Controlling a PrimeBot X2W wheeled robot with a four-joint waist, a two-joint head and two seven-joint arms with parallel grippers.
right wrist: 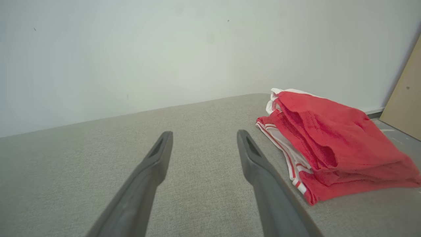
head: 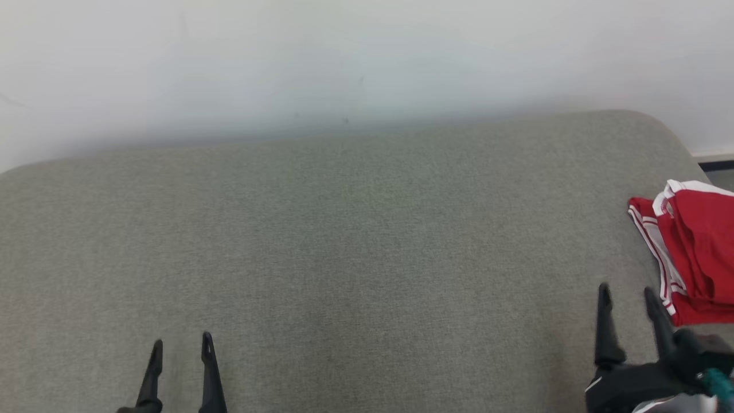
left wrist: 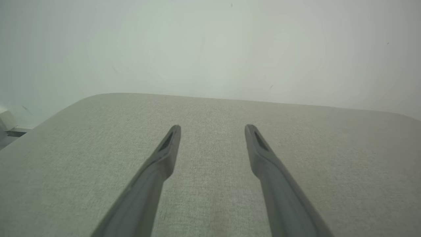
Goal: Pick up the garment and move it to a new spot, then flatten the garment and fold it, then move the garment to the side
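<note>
Left gripper (head: 182, 339) and right gripper (head: 627, 290) gape empty; the right, just beside the garment (head: 699, 246), could snag its fold.

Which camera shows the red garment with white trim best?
Right wrist view: the folded red fabric garment with white trim lies nearly whole on the grey upholstered cushion. The head view crops it at its right edge.

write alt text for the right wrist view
A folded red fabric garment with white striped trim lies on a grey woven surface, at the view's right beside the right gripper, whose two dark fingers stand open and empty. A pale wall rises behind.
</note>
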